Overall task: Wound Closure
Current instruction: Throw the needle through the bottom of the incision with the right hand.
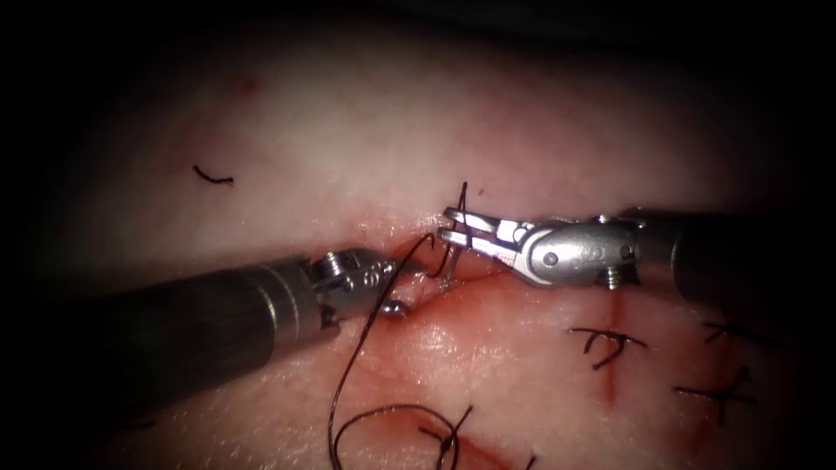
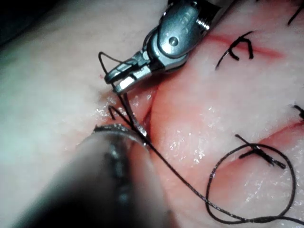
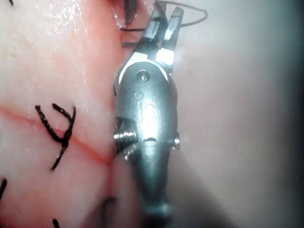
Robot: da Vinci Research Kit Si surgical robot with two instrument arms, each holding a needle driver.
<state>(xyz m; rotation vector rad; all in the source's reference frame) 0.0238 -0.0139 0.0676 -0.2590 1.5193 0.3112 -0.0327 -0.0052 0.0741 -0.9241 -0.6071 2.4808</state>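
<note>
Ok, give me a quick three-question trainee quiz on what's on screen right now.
1. True or false: finished stitches lie right of the right gripper in the endoscope view.
2. The loose cut end of thread lies: A) on the tissue, upper left; B) under the right shaft; C) inside the cut.
3. What dark strand crosses the right gripper's tip and trails past the left gripper?
Key: 1 true; 2 A; 3 the thread. Whether either gripper grips it, and where the needle is, cannot be told.
</note>
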